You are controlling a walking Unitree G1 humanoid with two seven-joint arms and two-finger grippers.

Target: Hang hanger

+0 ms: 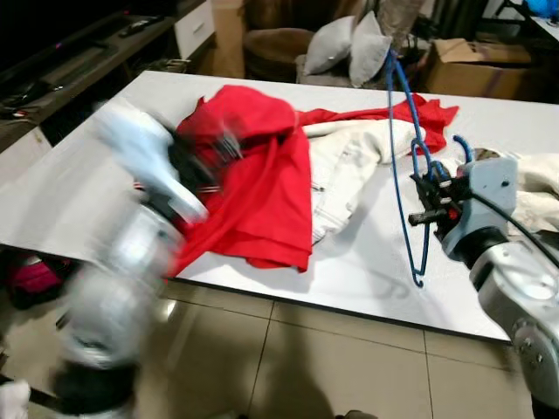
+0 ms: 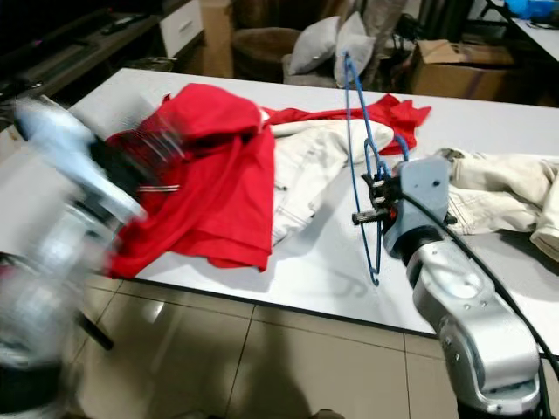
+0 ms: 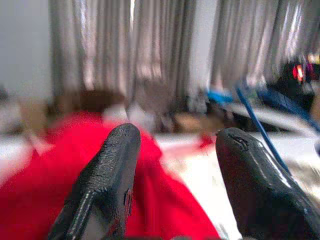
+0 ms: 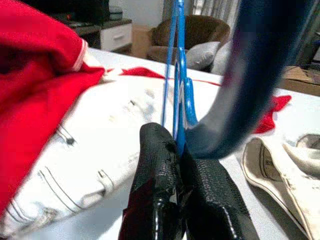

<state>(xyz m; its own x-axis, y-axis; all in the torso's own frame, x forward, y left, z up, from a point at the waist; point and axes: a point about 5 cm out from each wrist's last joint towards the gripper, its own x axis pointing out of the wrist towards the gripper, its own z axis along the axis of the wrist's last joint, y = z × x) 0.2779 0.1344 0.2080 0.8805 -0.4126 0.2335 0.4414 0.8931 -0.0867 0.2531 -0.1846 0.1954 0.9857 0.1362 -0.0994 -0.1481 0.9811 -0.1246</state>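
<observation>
A thin blue wire hanger point(image 1: 403, 166) stands upright above the white table point(image 1: 79, 183), held at its hook by my right gripper point(image 1: 430, 194), which is shut on it. In the right wrist view the two black fingers point(image 4: 160, 170) pinch the blue hanger point(image 4: 177, 75). A red shirt point(image 1: 253, 175) lies bunched on the table's left half, partly over a white garment point(image 1: 349, 161). My left gripper point(image 3: 172, 145) is open, blurred with motion, hovering just over the near left side of the red shirt point(image 3: 45, 190).
Cream trousers point(image 2: 498, 196) lie on the table's right side. Behind the table are a brown armchair with grey cushions point(image 1: 349, 48), a cardboard box point(image 1: 476, 61) and a dark cabinet point(image 1: 70, 61). Tiled floor point(image 1: 288, 367) lies in front.
</observation>
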